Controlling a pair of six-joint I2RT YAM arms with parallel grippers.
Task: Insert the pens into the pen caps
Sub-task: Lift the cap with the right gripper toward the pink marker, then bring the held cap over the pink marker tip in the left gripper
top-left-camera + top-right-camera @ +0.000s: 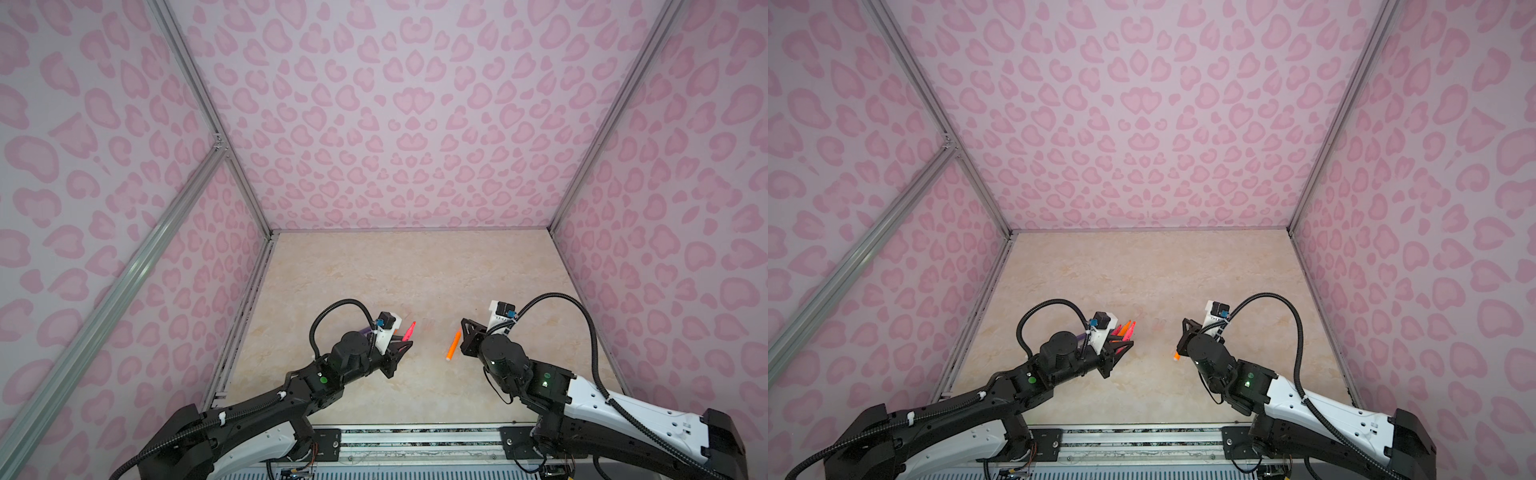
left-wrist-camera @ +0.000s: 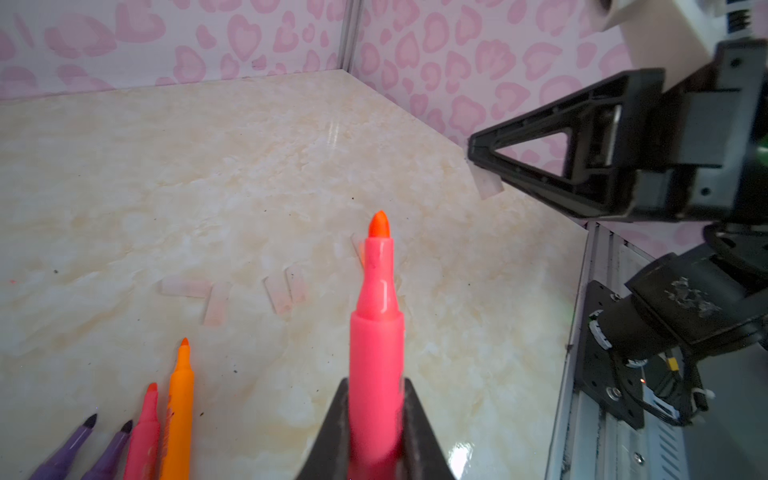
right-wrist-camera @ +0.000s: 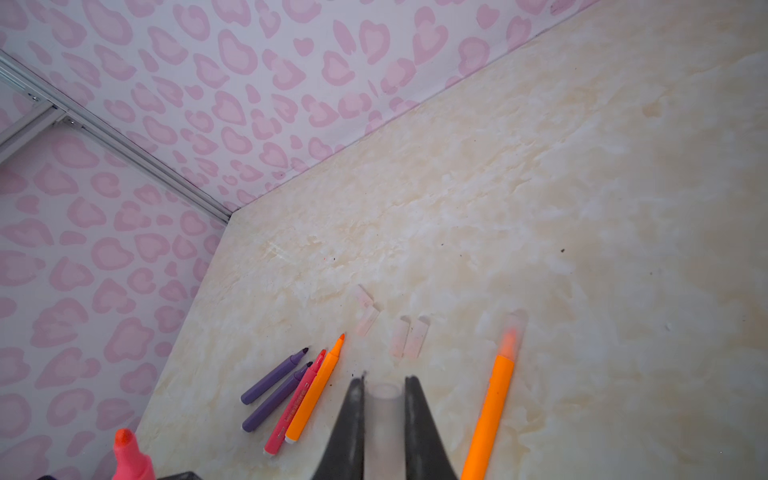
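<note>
My left gripper (image 2: 376,386) is shut on a pink-red pen (image 2: 376,332), whose orange-red tip points out past the jaws; in a top view the pen (image 1: 409,330) sticks up from the gripper (image 1: 401,347). My right gripper (image 3: 384,382) is shut on a clear pen cap (image 3: 384,415), open end outward. It (image 2: 478,153) hovers to the right of the pen, apart from it. An orange pen (image 3: 494,399) with a cap on its tip lies beside it. Several uncapped pens (image 3: 318,386) lie side by side, and several loose caps (image 3: 399,336) lie beyond them.
Pink-patterned walls (image 1: 395,124) close the beige tabletop (image 1: 395,270) on three sides. An aluminium rail (image 1: 415,440) runs along the front edge, with both arm bases on it.
</note>
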